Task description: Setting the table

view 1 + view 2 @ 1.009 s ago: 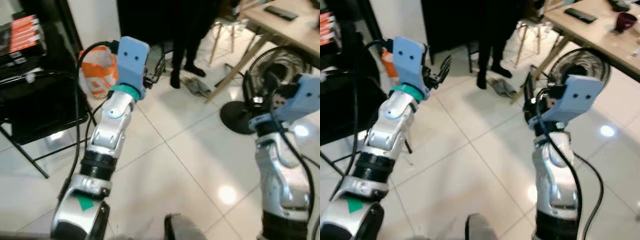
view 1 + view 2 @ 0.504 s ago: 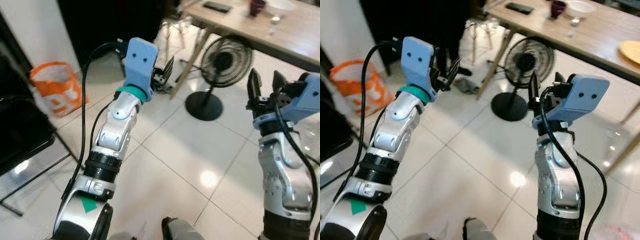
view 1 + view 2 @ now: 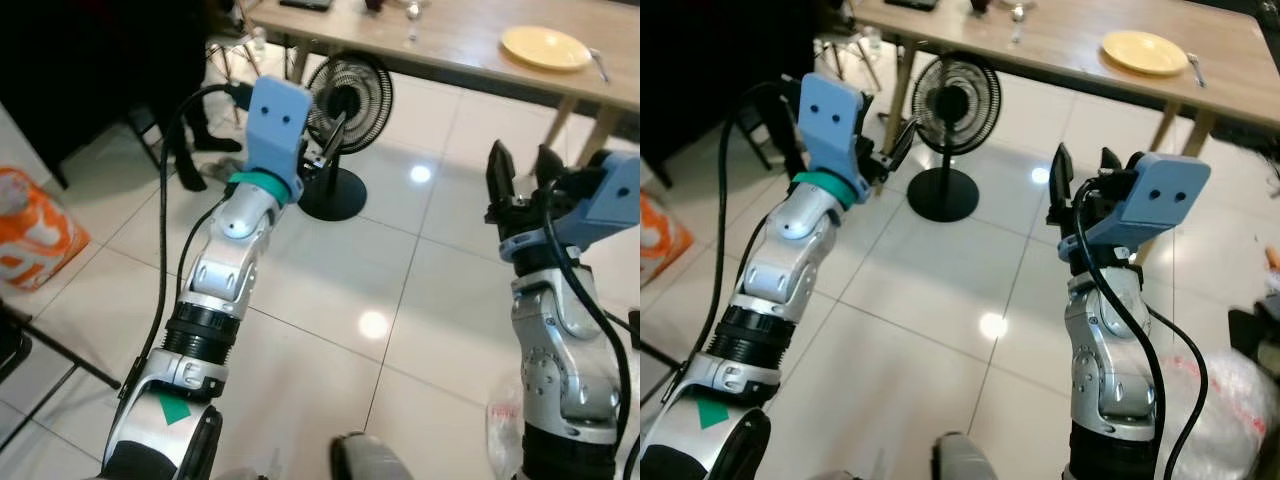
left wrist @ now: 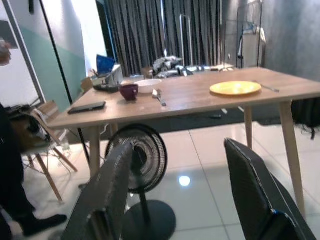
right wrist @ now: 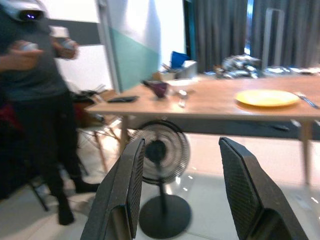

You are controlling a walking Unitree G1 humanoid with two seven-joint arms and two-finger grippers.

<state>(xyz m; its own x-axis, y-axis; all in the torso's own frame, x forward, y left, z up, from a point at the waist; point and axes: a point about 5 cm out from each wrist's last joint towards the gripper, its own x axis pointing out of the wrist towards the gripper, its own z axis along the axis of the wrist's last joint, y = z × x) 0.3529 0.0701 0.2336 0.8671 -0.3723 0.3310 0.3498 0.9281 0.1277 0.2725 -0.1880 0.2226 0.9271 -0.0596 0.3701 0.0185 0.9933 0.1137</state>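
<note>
While both arms hover above the floor, left end effector (image 4: 175,195) and right end effector (image 5: 182,192) gape open, empty, facing the counter (image 4: 190,97) with its yellow plate (image 4: 235,88).

Wooden table (image 4: 200,97), yellow plate (image 4: 235,88), maroon cup (image 4: 128,91), white bowl (image 4: 148,86), phone (image 4: 86,107)

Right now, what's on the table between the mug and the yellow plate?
A white bowl and a spoon, beside the mug; then bare wood to the plate. Left wrist view.
</note>
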